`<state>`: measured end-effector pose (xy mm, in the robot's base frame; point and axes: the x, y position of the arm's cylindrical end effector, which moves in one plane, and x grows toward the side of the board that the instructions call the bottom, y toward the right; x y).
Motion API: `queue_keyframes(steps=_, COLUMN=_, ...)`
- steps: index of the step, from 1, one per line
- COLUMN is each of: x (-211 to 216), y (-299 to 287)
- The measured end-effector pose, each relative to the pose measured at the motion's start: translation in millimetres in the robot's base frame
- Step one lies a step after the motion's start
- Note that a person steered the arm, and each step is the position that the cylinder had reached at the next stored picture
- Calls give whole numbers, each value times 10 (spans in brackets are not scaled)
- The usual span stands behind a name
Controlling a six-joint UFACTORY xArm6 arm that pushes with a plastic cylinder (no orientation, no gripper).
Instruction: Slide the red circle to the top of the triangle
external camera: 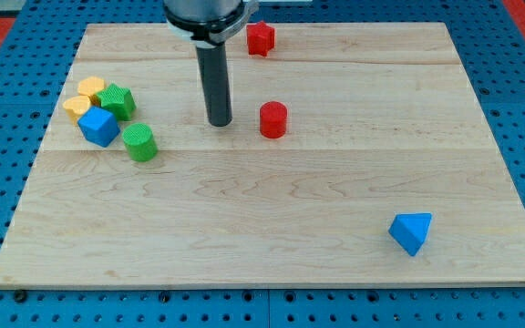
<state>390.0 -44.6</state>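
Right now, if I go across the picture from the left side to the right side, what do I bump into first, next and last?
Yellow blocks → blue cube → green cylinder → my tip → red cylinder → blue triangle. I skipped the other green block and the red block at the top, since they overlap others in the order.

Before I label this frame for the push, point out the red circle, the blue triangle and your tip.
red circle (273, 119), camera view, on its front side wall.
blue triangle (412, 231), camera view, on its front face.
my tip (219, 122), camera view, on the rod's very end, left of the red circle.
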Motion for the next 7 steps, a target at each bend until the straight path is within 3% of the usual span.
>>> queue_keyframes(steps=2, x=19, y=1324)
queue_keyframes(steps=3, x=400, y=1642)
queue_keyframes(steps=4, x=629, y=1635)
queue_keyframes(steps=5, x=101, y=1784)
queue_keyframes(steps=6, x=113, y=1835)
queue_keyframes(steps=7, x=607, y=2142)
